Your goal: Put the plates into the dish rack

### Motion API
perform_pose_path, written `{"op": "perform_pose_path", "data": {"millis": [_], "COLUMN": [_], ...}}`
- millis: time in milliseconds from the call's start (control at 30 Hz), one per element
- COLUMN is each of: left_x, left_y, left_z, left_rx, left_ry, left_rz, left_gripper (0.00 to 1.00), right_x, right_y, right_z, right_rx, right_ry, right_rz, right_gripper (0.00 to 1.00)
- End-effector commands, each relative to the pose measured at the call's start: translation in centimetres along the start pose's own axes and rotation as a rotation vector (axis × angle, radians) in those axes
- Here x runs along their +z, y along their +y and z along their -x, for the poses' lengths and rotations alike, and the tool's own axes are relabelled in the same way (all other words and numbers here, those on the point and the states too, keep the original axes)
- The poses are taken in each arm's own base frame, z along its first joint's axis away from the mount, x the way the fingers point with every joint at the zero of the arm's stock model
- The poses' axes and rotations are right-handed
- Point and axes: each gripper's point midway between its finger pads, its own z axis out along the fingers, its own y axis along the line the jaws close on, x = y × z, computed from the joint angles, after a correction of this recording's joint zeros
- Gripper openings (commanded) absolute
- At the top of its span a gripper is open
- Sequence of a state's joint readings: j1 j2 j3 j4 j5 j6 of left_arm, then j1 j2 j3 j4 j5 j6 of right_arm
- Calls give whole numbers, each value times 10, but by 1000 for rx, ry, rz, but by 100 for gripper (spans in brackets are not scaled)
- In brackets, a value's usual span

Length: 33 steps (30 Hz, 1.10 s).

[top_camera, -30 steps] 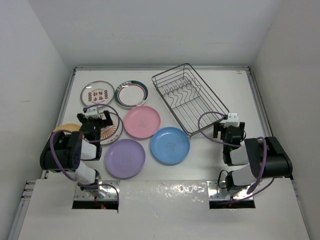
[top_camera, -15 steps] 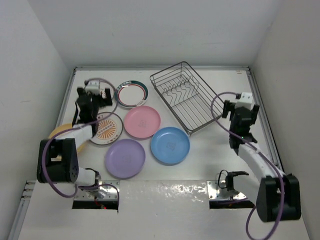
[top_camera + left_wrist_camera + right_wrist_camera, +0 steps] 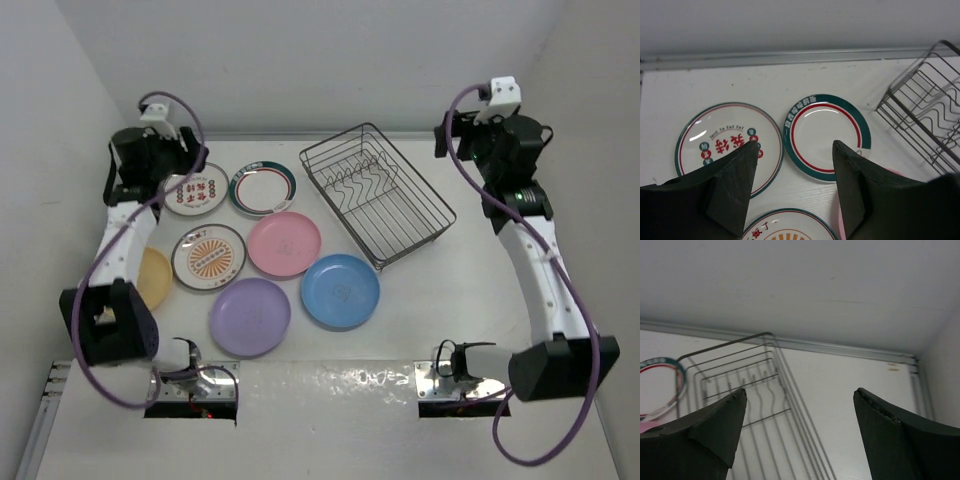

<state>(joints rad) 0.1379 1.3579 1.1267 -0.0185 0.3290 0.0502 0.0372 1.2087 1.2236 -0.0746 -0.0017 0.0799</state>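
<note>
Top external: seven plates [image 3: 250,316] flat on table [image 3: 450,300], all outside rack [image 3: 375,190]. Far row: red-dot [image 3: 195,191], green-rimmed [image 3: 263,188]. Middle: yellow [image 3: 153,277], sunburst [image 3: 209,256], pink [image 3: 284,243]. Near: purple [image 3: 243,322], blue [image 3: 341,290]. Rack angled, right of green-rimmed.

Left wrist: left gripper [image 3: 794,145] spread wide, holding nothing, above red-dot and green-rimmed.

Right wrist: right gripper [image 3: 800,392] spread wide, holding nothing, above rack.

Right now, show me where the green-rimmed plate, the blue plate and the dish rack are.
green-rimmed plate [image 3: 826,135], left wrist view, on its white centre.
blue plate [image 3: 340,291], top external view, on its middle.
dish rack [image 3: 352,186], top external view, on its zigzag wire divider.
</note>
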Motion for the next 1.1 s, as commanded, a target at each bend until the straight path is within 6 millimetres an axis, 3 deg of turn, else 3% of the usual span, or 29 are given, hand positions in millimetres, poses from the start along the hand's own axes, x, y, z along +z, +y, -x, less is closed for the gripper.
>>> {"op": "perform_pose_path", "data": {"millis": [0, 67, 133, 167, 200, 233, 267, 300, 500, 700, 1067], "left_x": [12, 16, 30, 37, 50, 48, 56, 61, 73, 70, 68], "left_y": [38, 75, 102, 112, 119, 122, 128, 141, 177, 196, 195], "left_z": [-32, -42, -64, -54, -83, -99, -90, -109, -134, -167, -215], "left_rx": [-343, -369, -362, -354, -395, -440, -466, -514, -555, -621, -728], "left_ry": [161, 204, 295, 296, 381, 448, 438, 471, 475, 507, 559], "left_rz": [-13, 94, 175, 191, 199, 209, 209, 222, 269, 290, 274], "left_gripper": [58, 63, 67, 67, 68, 68, 68, 68, 73, 70, 68], "right_x": [14, 23, 34, 37, 42, 42, 43, 43, 40, 41, 44], "right_y": [48, 54, 54, 56, 61, 73, 80, 99, 144, 158, 169], "right_z": [-7, -9, -26, -30, -37, -40, -41, -46, -62, -60, -41], "right_rx": [144, 159, 165, 168, 177, 170, 148, 129, 119, 135, 100], "right_ry": [87, 96, 144, 156, 179, 189, 197, 212, 237, 213, 156], "right_rz": [229, 225, 171, 162, 167, 189, 204, 241, 344, 357, 371], "right_gripper": [85, 81, 78, 76, 75, 75, 75, 75, 76, 75, 75]}}
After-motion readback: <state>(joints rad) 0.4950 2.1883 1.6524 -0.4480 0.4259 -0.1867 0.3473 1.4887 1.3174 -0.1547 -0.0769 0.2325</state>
